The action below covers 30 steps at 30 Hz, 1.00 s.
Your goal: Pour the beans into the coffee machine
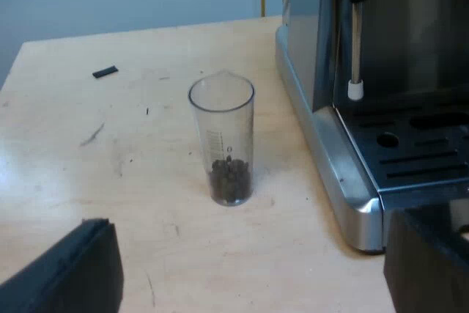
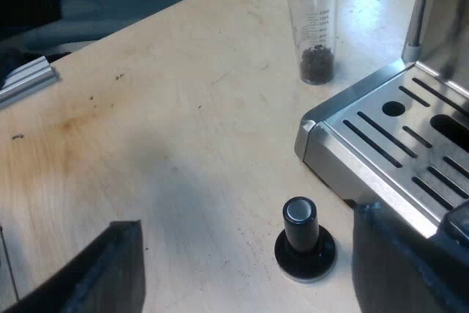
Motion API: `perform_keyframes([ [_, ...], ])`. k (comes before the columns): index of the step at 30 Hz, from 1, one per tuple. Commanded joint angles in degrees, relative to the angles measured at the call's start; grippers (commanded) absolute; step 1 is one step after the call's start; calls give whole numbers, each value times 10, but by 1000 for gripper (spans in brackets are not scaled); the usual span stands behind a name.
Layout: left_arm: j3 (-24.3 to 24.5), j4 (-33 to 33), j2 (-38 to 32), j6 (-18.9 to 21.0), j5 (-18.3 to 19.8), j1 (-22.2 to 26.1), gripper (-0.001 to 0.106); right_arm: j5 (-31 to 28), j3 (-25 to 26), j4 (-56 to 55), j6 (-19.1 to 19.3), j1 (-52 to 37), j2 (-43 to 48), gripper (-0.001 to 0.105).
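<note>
A clear measuring glass [image 1: 222, 139] stands upright on the wooden table, a small heap of dark coffee beans in its bottom. It is close beside the espresso machine [image 1: 344, 181], near the corner of the metal drip tray. My left gripper [image 1: 253, 273] is open and hangs short of the glass, nothing between its fingers. The right wrist view shows the same glass [image 2: 314, 27] farther off, beyond the drip tray [image 2: 396, 152]. My right gripper [image 2: 253, 276] is open, and a tamper with a black knob [image 2: 303, 240] stands upright between its fingers, untouched.
The machine's steam wand [image 1: 355, 49] with a white tip hangs over the slotted tray. A small black strip [image 1: 105, 72] lies on the table beyond the glass. An aluminium rail [image 2: 26, 78] lies at the table's edge.
</note>
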<state>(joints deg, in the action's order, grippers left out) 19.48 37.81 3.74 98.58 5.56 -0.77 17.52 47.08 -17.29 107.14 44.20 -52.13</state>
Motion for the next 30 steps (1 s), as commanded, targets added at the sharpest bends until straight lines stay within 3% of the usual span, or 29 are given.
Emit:
perform_keyframes([
  [1, -20, -56, 2, 33, -6, 0, 86, 2, 5, 9, 5, 2, 1, 62],
  [5, -56, -124, 7, 70, -6, 0, 86, 2, 5, 9, 5, 2, 1, 62],
  [15, -91, -236, 101, 73, -6, 0, 86, 2, 5, 9, 5, 2, 1, 62],
  [30, -93, -506, 341, 44, -6, -1, 86, 7, 5, 9, 5, 2, 1, 62],
])
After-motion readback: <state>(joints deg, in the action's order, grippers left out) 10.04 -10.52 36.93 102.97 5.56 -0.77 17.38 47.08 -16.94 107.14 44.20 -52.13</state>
